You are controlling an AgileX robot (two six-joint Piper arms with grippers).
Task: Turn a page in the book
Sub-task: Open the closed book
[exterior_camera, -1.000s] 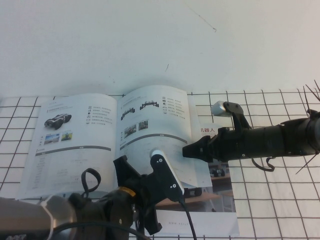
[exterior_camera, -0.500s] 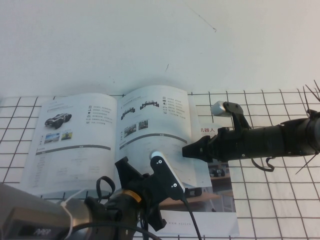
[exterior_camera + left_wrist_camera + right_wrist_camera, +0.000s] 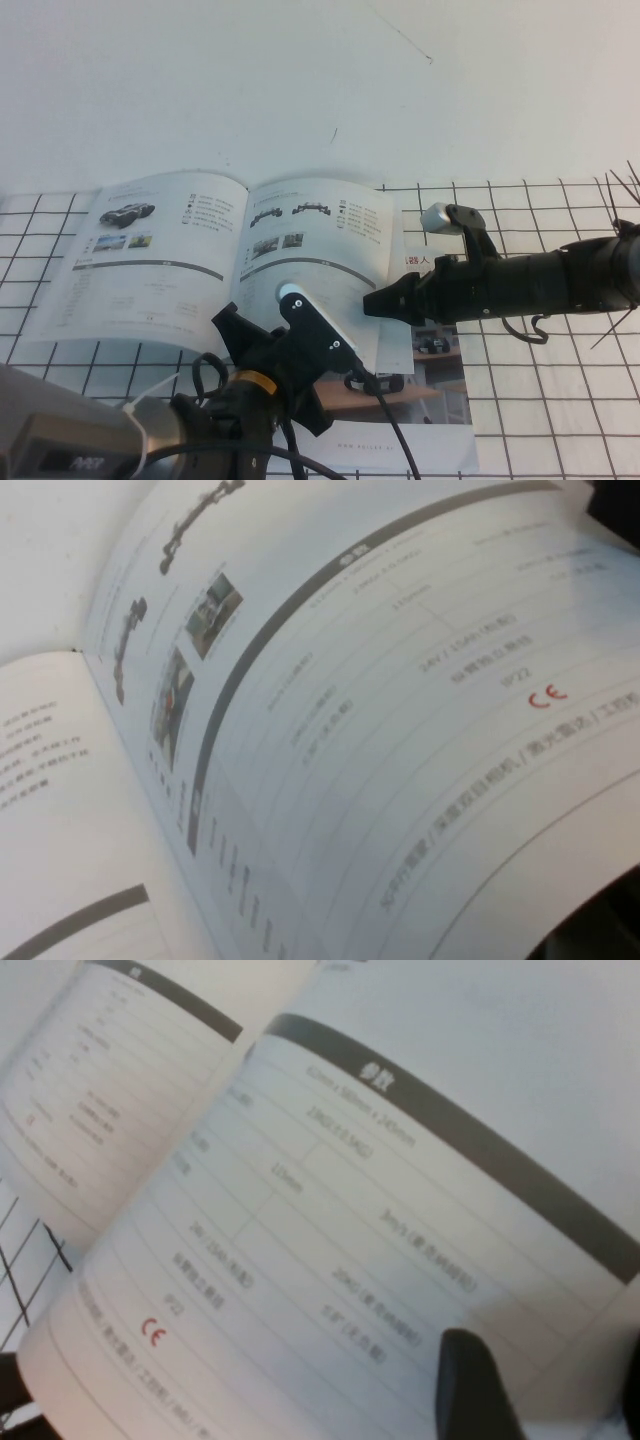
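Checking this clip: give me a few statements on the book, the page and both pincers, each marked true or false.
1. The book lies open on the gridded table. True.
2. The page with two chassis photos lies flat. False: it bows upward.
3. The right pincer sits at that page's outer edge. True.
4. The left pincer is parked away from the book. False: it hovers over the book's near edge.
5. A second booklet lies partly under the book. True.
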